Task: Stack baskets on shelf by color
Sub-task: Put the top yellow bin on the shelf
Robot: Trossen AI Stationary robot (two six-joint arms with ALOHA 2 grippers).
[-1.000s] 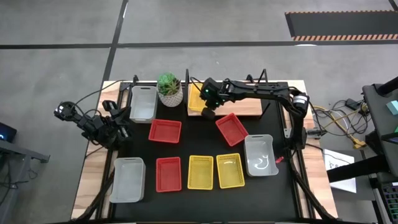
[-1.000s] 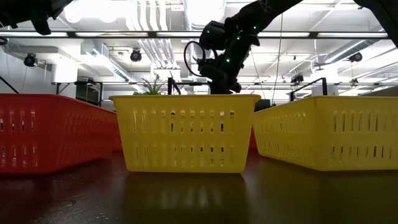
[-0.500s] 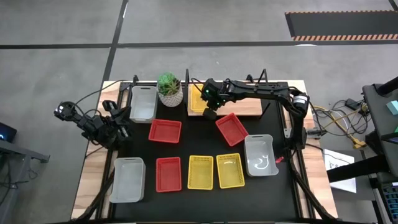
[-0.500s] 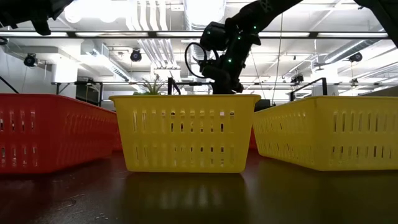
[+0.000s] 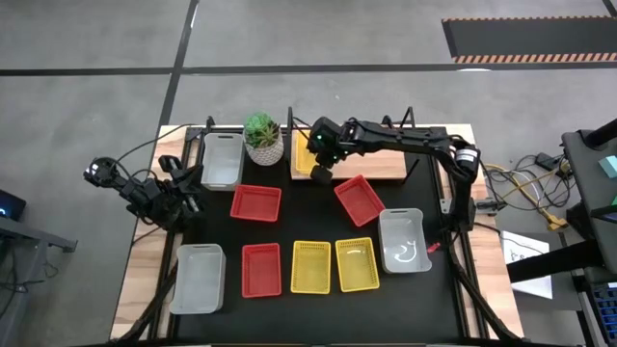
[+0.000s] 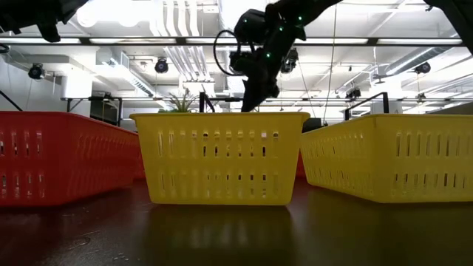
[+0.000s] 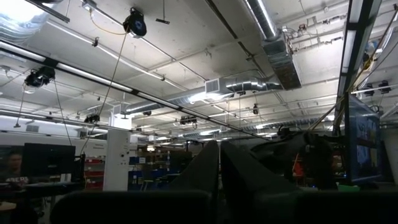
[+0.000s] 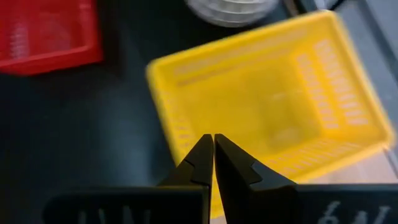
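One yellow basket (image 5: 303, 157) (image 8: 267, 106) rests on the left end of the wooden shelf (image 5: 386, 167) at the table's far side. My right gripper (image 5: 321, 175) (image 8: 213, 140) (image 6: 247, 103) is shut and hangs above that basket's near edge, with nothing between its fingers. On the black tabletop lie red baskets (image 5: 256, 202) (image 5: 359, 200) (image 5: 261, 269), yellow baskets (image 5: 310, 266) (image 5: 356, 263) and grey ones (image 5: 223, 159) (image 5: 198, 279) (image 5: 404, 240). My left gripper (image 7: 219, 144) waits shut at the table's left edge (image 5: 166, 198), pointing up at the ceiling.
A white pot with a green plant (image 5: 263, 138) stands just left of the shelf, close to the yellow basket. The shelf's black posts (image 5: 409, 120) rise at its far side. Cables and arm bases crowd the table's left and right edges.
My right gripper has risen from just over the yellow basket on the shelf and tipped a little, staying shut. The basket stays where it was.
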